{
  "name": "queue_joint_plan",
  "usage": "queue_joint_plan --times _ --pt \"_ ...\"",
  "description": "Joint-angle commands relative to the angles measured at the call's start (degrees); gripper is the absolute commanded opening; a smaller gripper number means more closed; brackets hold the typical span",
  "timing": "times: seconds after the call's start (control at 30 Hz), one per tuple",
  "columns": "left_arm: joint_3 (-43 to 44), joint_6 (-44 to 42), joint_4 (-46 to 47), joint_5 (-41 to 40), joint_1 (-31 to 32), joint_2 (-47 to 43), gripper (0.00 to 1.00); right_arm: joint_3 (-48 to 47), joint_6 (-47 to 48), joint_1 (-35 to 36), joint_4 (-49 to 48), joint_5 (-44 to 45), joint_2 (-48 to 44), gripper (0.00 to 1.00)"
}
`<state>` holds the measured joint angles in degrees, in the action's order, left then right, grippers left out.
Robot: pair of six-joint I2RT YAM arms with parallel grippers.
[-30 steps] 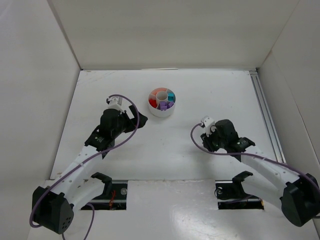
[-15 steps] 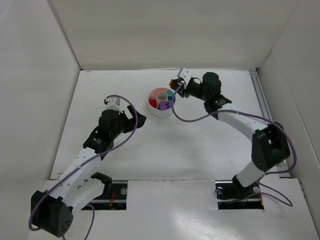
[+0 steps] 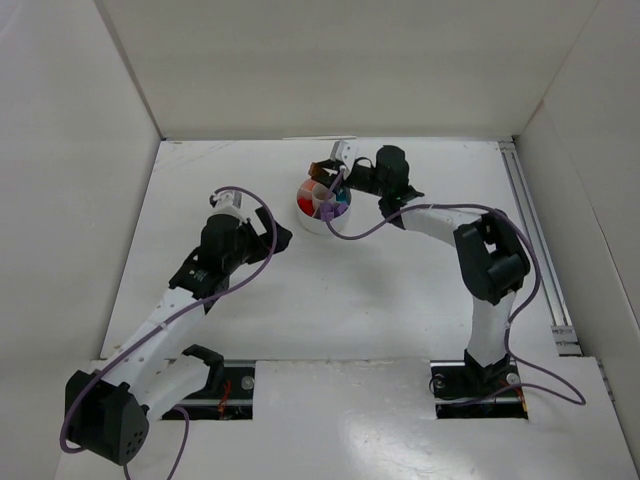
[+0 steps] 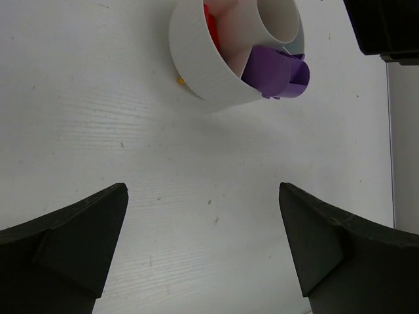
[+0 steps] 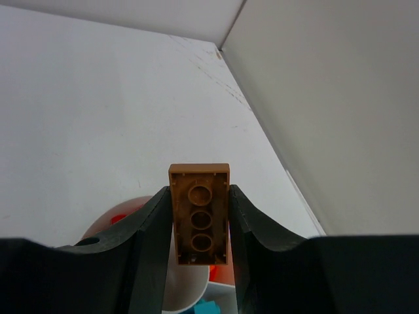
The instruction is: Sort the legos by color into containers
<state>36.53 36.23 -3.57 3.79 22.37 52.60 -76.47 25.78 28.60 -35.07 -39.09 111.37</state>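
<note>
R gripper [image 5: 198, 191] clamped on brown brick [image 5: 200, 226], underside facing wrist cam, held just above far rim of white dish [image 3: 322, 226]. L gripper [image 4: 203, 190] jaws wide, nothing btwn, over bare table [image 4: 131, 131] near dish. Purple pcs [image 4: 278, 72], red pcs [image 4: 209, 23], teal pc [image 5: 213, 307] in separate compartments.

The dish [image 3: 318, 226] sits on the counter [image 3: 330, 300], toward 12 o'clock from its middle, with legos [image 3: 332, 209] lying in its compartments. The left tool [image 4: 203, 188] stands at the dish's 8 o'clock side, apart from it. The right tool [image 3: 328, 176], with a lego plate [image 5: 200, 212] between its fingers, hangs over the dish's 12 o'clock rim.
</note>
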Motion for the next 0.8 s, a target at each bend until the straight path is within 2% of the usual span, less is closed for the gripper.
queue_joint_plan --times 0.0,0.13,0.77 --pt "3.54 -0.19 0.5 -0.72 -0.31 0.93 0.99 -2.28 -4.85 0.06 -10.54 -3.62 1.3 0.2" --pt "4.07 -0.19 0.5 -0.72 -0.31 2.24 0.99 -1.06 -8.9 -0.56 -16.68 -4.94 2.89 0.2" --pt "4.6 0.33 -0.03 -1.24 -0.31 2.86 0.99 0.8 -9.52 -2.14 -16.61 -4.41 7.27 0.27"
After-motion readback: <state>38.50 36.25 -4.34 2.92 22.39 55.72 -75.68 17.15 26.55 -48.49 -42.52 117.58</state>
